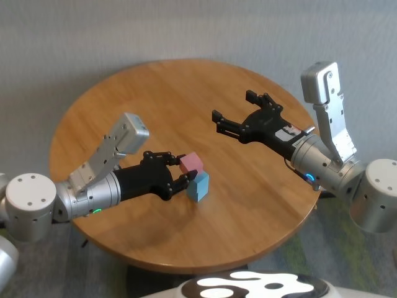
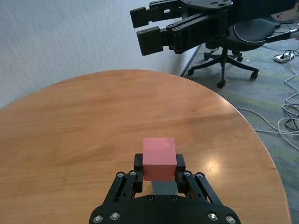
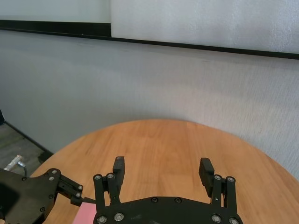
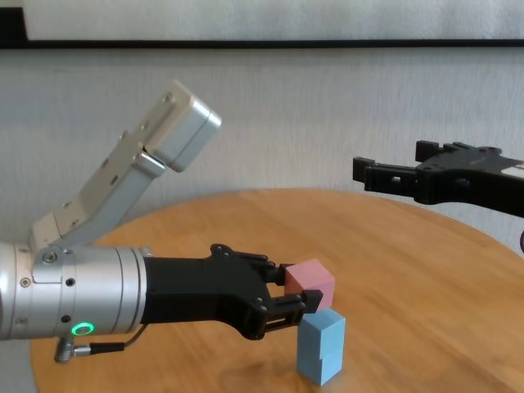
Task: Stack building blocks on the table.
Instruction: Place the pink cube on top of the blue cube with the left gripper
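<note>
Left gripper [image 1: 180, 171] clamps pink block [image 1: 191, 162] between jaws, blue stack [image 1: 198, 185] just below; release off-centre, you risk toppling; right gripper [image 1: 232, 115] jaws apart, idle

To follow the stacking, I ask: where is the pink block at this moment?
The pink block is held in the left gripper, near the middle of the table in the head view, just above and slightly left of the blue stack.
</note>
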`<move>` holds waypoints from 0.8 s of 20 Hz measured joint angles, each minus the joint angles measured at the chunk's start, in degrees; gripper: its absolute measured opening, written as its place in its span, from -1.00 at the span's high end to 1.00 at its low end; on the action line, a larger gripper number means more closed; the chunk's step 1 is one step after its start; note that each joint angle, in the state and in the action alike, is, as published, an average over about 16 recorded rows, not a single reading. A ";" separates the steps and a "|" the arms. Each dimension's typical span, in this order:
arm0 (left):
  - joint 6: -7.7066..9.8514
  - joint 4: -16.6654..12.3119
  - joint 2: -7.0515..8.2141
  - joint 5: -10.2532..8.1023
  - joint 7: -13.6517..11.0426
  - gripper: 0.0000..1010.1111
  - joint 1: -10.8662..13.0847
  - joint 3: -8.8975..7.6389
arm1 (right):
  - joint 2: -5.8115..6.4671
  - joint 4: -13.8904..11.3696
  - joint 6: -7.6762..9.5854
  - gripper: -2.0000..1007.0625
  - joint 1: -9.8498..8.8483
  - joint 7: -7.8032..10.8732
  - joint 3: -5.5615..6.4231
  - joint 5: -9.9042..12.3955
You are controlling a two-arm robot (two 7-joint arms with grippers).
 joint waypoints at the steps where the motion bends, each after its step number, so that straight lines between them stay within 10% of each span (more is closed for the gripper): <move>1: -0.16 0.29 -0.06 -0.20 -0.01 0.21 -0.14 0.09 | 0.00 0.00 0.00 -1.00 0.00 0.00 0.00 0.00; 16: -1.60 3.35 -0.76 -2.58 -0.01 0.21 -2.10 2.04 | 0.00 0.00 0.00 -1.00 0.00 0.00 0.00 0.00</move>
